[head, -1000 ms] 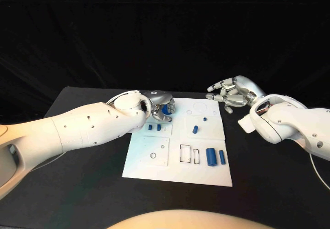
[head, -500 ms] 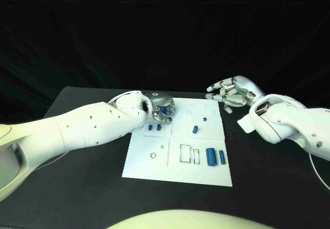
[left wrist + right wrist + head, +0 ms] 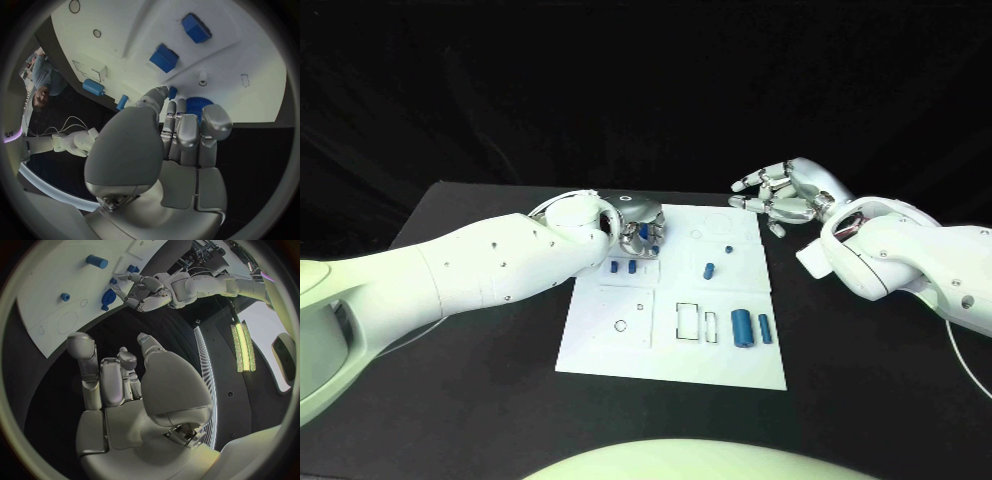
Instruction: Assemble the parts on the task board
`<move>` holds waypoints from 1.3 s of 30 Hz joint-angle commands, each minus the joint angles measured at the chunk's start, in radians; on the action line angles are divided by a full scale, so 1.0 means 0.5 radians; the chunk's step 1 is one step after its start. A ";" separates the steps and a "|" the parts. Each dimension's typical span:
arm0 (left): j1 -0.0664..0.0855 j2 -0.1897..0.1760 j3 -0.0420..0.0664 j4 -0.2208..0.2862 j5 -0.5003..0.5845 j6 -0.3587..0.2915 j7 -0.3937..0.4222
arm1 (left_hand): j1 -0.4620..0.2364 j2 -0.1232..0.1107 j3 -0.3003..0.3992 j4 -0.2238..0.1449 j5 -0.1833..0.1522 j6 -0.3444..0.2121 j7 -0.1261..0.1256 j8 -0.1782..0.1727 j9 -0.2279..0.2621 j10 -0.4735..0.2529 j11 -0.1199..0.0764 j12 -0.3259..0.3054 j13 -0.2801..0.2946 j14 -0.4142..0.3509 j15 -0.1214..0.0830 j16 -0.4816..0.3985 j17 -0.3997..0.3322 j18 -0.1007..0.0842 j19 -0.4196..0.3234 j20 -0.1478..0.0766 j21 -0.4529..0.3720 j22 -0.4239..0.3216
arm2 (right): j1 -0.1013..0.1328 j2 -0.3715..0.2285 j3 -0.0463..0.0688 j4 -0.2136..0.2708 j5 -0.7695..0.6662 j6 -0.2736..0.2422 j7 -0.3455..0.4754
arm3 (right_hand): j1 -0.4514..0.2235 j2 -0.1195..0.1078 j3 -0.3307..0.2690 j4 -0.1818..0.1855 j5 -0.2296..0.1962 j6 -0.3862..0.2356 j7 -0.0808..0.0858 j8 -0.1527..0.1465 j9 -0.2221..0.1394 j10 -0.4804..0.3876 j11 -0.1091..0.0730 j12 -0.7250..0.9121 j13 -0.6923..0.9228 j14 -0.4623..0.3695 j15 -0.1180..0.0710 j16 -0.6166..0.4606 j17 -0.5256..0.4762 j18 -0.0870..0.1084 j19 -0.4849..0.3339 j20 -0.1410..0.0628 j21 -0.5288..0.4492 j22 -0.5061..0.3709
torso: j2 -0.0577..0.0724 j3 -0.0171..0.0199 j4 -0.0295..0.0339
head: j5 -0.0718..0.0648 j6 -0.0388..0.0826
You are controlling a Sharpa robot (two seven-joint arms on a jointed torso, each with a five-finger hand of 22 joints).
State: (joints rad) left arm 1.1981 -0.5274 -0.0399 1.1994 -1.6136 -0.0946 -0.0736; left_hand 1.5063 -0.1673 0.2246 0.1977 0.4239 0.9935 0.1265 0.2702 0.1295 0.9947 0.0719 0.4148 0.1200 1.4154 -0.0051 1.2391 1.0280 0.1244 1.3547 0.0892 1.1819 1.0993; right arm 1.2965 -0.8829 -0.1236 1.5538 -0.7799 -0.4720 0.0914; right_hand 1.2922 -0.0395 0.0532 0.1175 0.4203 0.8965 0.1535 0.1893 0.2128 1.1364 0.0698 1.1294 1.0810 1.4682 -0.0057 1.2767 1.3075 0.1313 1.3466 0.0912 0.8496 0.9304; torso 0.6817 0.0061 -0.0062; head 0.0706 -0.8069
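My left robot hand (image 3: 635, 226) sits at the far left corner of the task board (image 3: 678, 365), fingers curled down around a round, ridged blue part (image 3: 199, 107); whether I truly grip it or only cage it I cannot tell. I judge the main risk is the part tipping or slipping sideways if my fingers close unevenly, or the board sliding on the black surface (image 3: 473, 360). Two small blue blocks (image 3: 625, 267) lie just beside my fingers and could get knocked. A short blue peg (image 3: 710, 269) and two blue cylinders (image 3: 750, 328) lie farther off. My right robot hand (image 3: 783, 198) hovers past the board's far right corner, fingers apart, holding nothing
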 commanded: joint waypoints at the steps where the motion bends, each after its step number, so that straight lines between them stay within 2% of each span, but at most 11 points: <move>1: -0.004 0.009 0.001 -0.009 -0.011 0.059 0.018 | 0.017 0.004 0.012 -0.001 0.010 0.015 -0.005 -0.012 -0.002 0.018 0.003 -0.006 -0.002 0.009 0.001 0.007 -0.006 -0.038 0.013 -0.004 0.006 0.001 | 0.000 0.001 0.001 0.003 -0.005 -0.005 0.011 | 0.023 -0.005 0.011 0.000 0.010 -0.011 0.004 0.007 0.003 -0.007 -0.002 -0.002 -0.001 0.018 -0.008 -0.013 0.030 0.018 -0.017 -0.001 -0.007 -0.001 | 0.000 0.0005 0.000 | 0.000 -0.001; 9: -0.008 0.020 0.003 -0.019 -0.003 0.063 0.033 | 0.031 0.012 0.032 -0.010 0.010 0.023 -0.003 -0.024 -0.003 0.038 0.000 -0.015 -0.006 0.010 -0.002 0.012 -0.010 -0.040 0.014 -0.006 0.015 0.010 | 0.000 0.003 0.001 0.006 -0.005 -0.003 0.009 | 0.023 -0.005 0.011 0.000 0.010 -0.011 0.004 0.007 0.003 -0.007 -0.002 -0.002 -0.001 0.018 -0.008 -0.013 0.030 0.018 -0.017 -0.001 -0.007 -0.001 | -0.002 0.0024 -0.001 | -0.002 -0.003; 16: -0.012 0.037 0.003 -0.044 0.004 0.072 0.037 | 0.033 0.017 0.041 -0.012 0.010 0.032 -0.003 -0.028 -0.002 0.049 -0.001 -0.020 -0.008 0.011 -0.004 0.016 -0.011 -0.040 0.015 -0.007 0.019 0.015 | 0.000 0.003 0.001 0.009 -0.005 0.001 0.006 | 0.025 -0.005 0.013 -0.001 0.013 -0.011 0.003 0.008 0.003 -0.004 -0.002 -0.002 -0.002 0.018 -0.008 -0.014 0.029 0.019 -0.018 -0.002 -0.012 -0.005 | 0.000 0.0015 0.002 | -0.004 -0.005; 26: -0.021 0.052 0.003 -0.056 0.013 0.076 0.036 | 0.041 0.025 0.064 -0.020 0.010 0.037 0.001 -0.044 -0.004 0.068 -0.002 -0.034 -0.013 0.012 -0.005 0.021 -0.017 -0.041 0.014 -0.009 0.026 0.022 | 0.000 0.006 0.001 0.010 -0.005 0.005 0.005 | 0.025 -0.005 0.013 -0.001 0.013 -0.011 0.003 0.008 0.003 -0.004 -0.002 -0.002 -0.002 0.018 -0.008 -0.014 0.029 0.019 -0.018 -0.002 -0.012 -0.005 | 0.000 0.0009 0.000 | -0.010 -0.003; 32: -0.022 0.058 0.003 -0.070 0.017 0.074 0.039 | 0.073 0.057 0.121 -0.050 0.012 0.090 -0.002 -0.046 0.006 0.139 -0.015 -0.045 -0.012 0.027 -0.017 0.046 0.000 -0.049 0.032 -0.012 0.065 0.066 | 0.000 0.006 0.001 0.011 -0.005 0.006 0.004 | 0.025 -0.004 0.013 0.000 0.014 -0.010 0.003 0.008 0.003 -0.002 -0.002 -0.001 -0.001 0.019 -0.008 -0.014 0.030 0.019 -0.016 -0.002 -0.012 -0.004 | -0.001 0.0010 0.003 | -0.010 -0.005; 39: -0.022 0.057 0.002 -0.075 0.019 0.086 0.037 | 0.101 0.070 0.201 -0.095 0.014 0.145 0.000 -0.060 0.017 0.208 -0.020 -0.087 -0.016 0.037 -0.024 0.067 0.009 -0.057 0.047 -0.017 0.104 0.110 | 0.000 0.006 0.001 0.011 -0.005 0.006 0.004 | 0.026 -0.004 0.015 0.000 0.016 -0.010 0.003 0.009 0.004 0.002 -0.003 0.000 -0.001 0.019 -0.009 -0.013 0.031 0.018 -0.015 -0.002 -0.010 -0.002 | -0.002 0.0008 0.001 | -0.011 -0.010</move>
State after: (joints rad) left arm 1.1880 -0.5012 -0.0386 1.1632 -1.6077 -0.0728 -0.0646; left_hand 1.5462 -0.1354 0.3197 0.1520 0.4244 1.0613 0.1264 0.2458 0.1357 1.0933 0.0635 0.3743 0.1107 1.4284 -0.0181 1.2700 1.0315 0.1093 1.3726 0.0784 1.2305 1.1517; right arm 1.2968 -0.8807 -0.1235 1.5586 -0.7799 -0.4712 0.0909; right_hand 1.2965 -0.0438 0.0530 0.1173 0.4260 0.8965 0.1534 0.1892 0.2137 1.1365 0.0699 1.1294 1.0808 1.4682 -0.0057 1.2729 1.3073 0.1312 1.3467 0.0913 0.8498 0.9288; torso 0.6811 0.0066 -0.0052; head 0.0650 -0.8105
